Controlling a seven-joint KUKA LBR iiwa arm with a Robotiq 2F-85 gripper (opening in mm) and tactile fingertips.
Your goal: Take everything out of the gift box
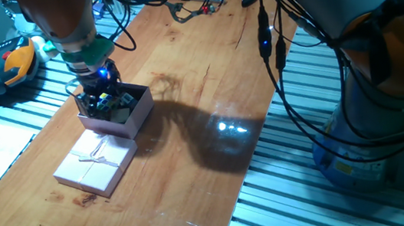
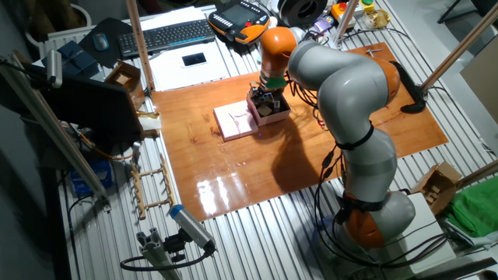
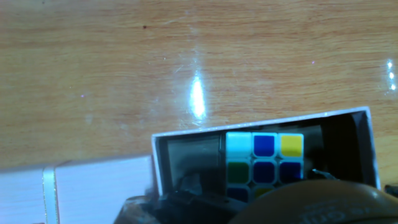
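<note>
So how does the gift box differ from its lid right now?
The gift box stands open with a dark inside, holding the puzzle cube; the lid lies closed-side up on the table beside it, showing only pink.
The lid carries a thin ribbon bow; the box shows none.
The gripper is down in the box; nothing touches the lid from above.
Both are pale pink and square.

Arm: (image 2: 342, 85) grey with orange joints, bent over from lower right toward upper centre of the other fixed view.
Gripper: (image 1: 99, 95) pointing down, upper left of one fixed view.
Jaws: hidden, state unclear.
</note>
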